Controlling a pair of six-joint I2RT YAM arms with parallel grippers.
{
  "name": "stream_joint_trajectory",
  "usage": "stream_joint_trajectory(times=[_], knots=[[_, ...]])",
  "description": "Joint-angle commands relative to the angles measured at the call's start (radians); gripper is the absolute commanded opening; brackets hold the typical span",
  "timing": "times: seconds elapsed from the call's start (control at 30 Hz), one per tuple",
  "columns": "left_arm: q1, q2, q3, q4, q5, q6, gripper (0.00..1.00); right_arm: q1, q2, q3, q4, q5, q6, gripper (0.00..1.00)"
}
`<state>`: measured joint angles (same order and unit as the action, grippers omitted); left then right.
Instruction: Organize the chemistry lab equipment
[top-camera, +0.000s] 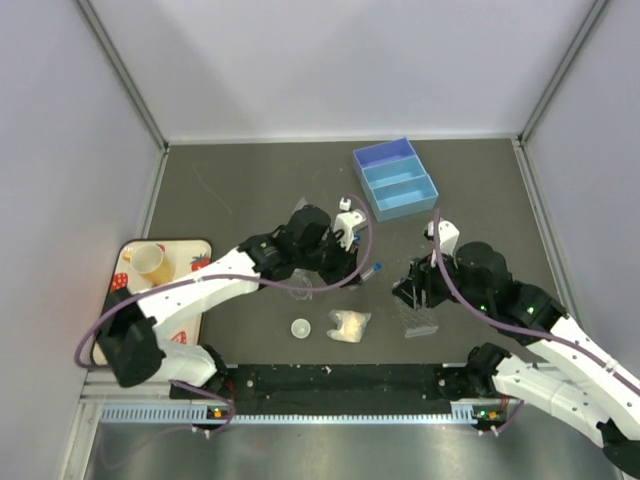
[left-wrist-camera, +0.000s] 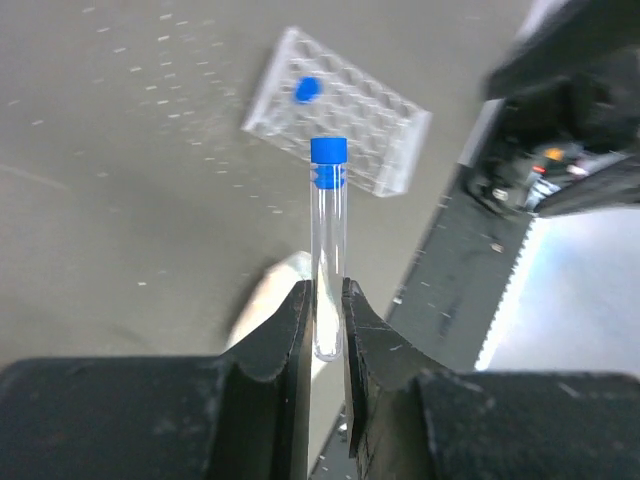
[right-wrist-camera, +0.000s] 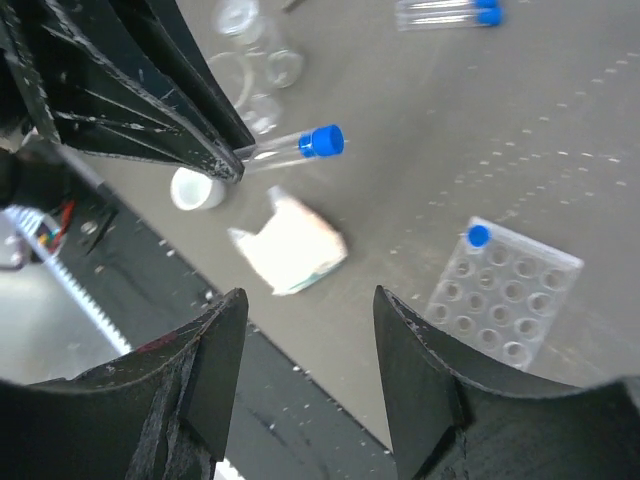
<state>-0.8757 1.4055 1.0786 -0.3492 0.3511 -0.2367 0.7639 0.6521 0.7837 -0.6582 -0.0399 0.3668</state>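
Note:
My left gripper (left-wrist-camera: 325, 290) is shut on a clear blue-capped tube (left-wrist-camera: 328, 230), gripping its bottom end and holding it above the table; it also shows in the top view (top-camera: 372, 270) and the right wrist view (right-wrist-camera: 290, 147). The clear tube rack (left-wrist-camera: 350, 125) lies beyond it with one blue-capped tube (left-wrist-camera: 307, 90) standing in a corner hole. My right gripper (right-wrist-camera: 310, 310) is open and empty, over the table between the pale packet (right-wrist-camera: 290, 248) and the rack (right-wrist-camera: 505, 295). The white dish (right-wrist-camera: 195, 188), clear glassware (right-wrist-camera: 250, 60) and two more tubes (right-wrist-camera: 450, 14) lie further off.
Blue bins (top-camera: 395, 178) stand at the back of the table. The strawberry-print tray (top-camera: 190, 255) with the yellow cup (top-camera: 148, 260) is at the left. The black strip (top-camera: 340, 378) runs along the near edge. The two arms are close together over the middle.

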Motion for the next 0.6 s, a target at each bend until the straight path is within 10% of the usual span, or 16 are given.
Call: stream_joint_trajectory(times=[0.0, 0.57], knots=[[0.001, -0.124, -0.061, 0.059, 0.274, -0.006, 0.0, 0.012, -0.04, 0.037, 0.09, -0.298, -0.016, 0.54], [0.003, -0.387, -0.206, 0.219, 0.546, -0.102, 0.0, 0.012, -0.028, 0.088, 0.266, -0.597, 0.096, 0.54]])
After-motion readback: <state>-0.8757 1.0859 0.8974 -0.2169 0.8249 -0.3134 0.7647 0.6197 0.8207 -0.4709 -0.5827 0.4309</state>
